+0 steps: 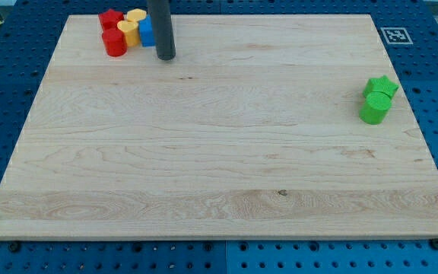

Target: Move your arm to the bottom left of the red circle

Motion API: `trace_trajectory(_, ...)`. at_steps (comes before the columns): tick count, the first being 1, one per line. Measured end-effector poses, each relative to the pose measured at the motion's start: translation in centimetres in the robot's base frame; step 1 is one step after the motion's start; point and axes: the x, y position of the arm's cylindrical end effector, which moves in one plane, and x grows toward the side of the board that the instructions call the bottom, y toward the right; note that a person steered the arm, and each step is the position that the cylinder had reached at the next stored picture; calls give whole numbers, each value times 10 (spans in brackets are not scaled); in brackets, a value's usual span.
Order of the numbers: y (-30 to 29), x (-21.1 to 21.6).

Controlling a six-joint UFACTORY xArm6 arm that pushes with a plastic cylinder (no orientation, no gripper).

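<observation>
The tip (166, 56), bare and holding nothing, sits right of the red circle (115, 43); cutting straight left risks scattering the blue block (147, 32)

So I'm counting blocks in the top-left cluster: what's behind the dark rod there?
A blue block sits partly behind the rod, only its left part showing; its shape and anything further behind are hidden. My tip rests right of the red circle and yellow blocks.
</observation>
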Motion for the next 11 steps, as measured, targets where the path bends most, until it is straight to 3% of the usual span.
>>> trace_trajectory(1,0,0)
trace_trajectory(2,0,33)
trace_trajectory(3,-23,87)
trace_trajectory(4,-83,106)
trace_trajectory(5,-173,81)
trace_trajectory(6,-207,55)
trace_trajectory(8,-207,-81)
trace_trajectory(9,-201,-104)
trace_trajectory(11,-202,-81)
